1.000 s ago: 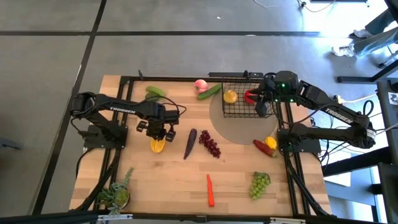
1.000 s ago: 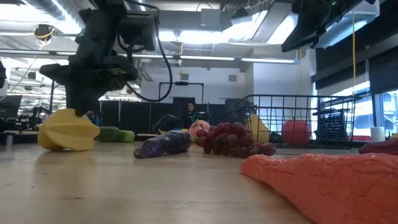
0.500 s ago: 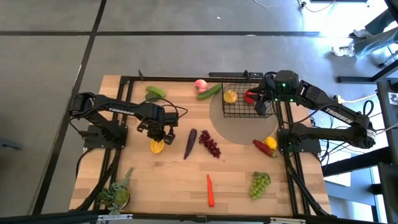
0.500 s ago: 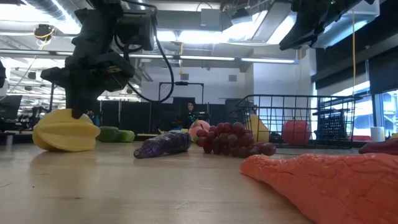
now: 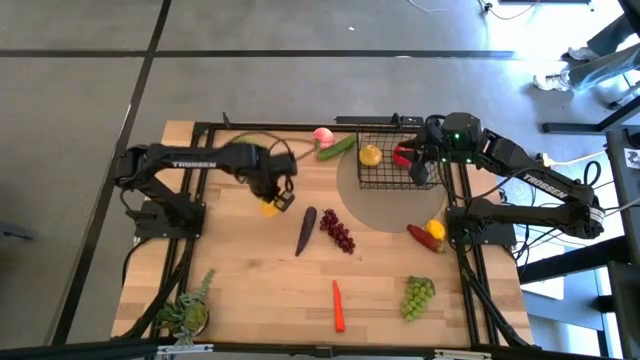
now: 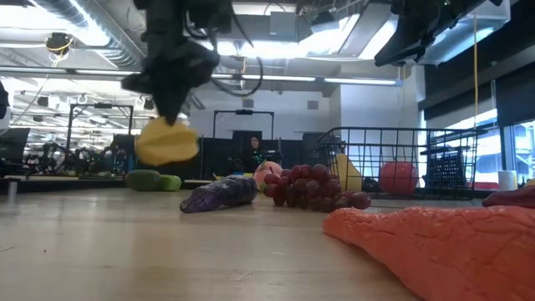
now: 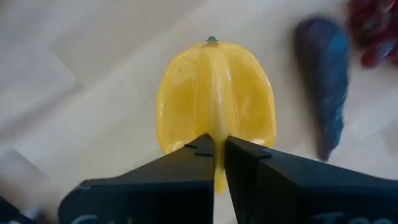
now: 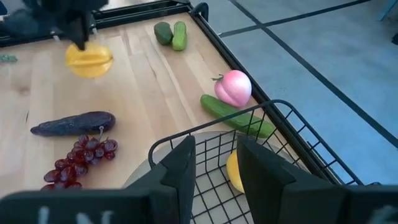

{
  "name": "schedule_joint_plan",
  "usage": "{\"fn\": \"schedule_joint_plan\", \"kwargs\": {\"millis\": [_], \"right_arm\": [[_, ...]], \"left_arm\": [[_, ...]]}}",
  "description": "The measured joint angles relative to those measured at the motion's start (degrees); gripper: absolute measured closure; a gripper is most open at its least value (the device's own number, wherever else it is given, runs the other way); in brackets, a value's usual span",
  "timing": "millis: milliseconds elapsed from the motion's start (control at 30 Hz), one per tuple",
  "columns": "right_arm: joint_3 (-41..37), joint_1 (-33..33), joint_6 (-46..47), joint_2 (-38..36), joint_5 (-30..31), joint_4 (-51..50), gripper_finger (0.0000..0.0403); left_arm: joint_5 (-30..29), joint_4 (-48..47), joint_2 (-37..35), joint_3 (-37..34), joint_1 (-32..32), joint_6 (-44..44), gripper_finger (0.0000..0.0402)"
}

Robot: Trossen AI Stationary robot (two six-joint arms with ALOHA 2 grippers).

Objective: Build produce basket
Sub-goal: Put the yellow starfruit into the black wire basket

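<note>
Left wrist view: the left gripper [image 7: 219, 149] is clamped on a thin ridge of the yellow ribbed fruit [image 7: 214, 93], which hangs ahead of the fingertips, clear of the table [image 5: 260, 290]. Low view confirms the fruit [image 6: 166, 140] is airborne beneath that gripper [image 6: 171, 84]. High view: the basket [image 5: 385, 165] lies well off to the gripper's right, past the eggplant [image 5: 305, 230] and dark grapes [image 5: 337, 232]. The right gripper [image 5: 421, 168] hovers over the basket's far edge, jaws partly apart and holding nothing visible. Risk, as judged: the purchase is narrow, on one ridge only, so the fruit may swing, twist or slip free during travel; a low carry could also strike the basket's wire rim or meet the waiting right arm.
</note>
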Motion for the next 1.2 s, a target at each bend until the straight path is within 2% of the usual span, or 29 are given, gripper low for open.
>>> {"fn": "schedule_joint_plan", "kwargs": {"millis": [300, 467, 733, 1000, 1200], "right_arm": [[0.00, -0.01, -0.26, -0.02, 0.28, 0.87, 0.0291], [0.00, -0.02, -0.35, -0.02, 1.60, 1.21, 0.0291], [0.00, -0.02, 2.85, 0.14, 1.42, 8.04, 0.0291], [0.02, 0.00, 4.57, 4.38, -8.86, 20.18, 0.0291], [0.02, 0.00, 4.54, 10.17, -10.87, 29.72, 0.0291]], "left_arm": [[-5.70, 0.71, -0.07, 11.97, 8.35, 18.83, 0.0401], [-6.04, 9.53, -0.12, 14.94, 11.18, 28.47, 0.0401], [-5.91, 29.46, -0.13, 15.01, 12.29, 40.39, 0.0401], [1.26, 43.01, -0.13, 15.03, 12.29, 47.83, 0.0401], [5.79, 45.46, -0.13, 15.03, 12.29, 48.95, 0.0402]]}}
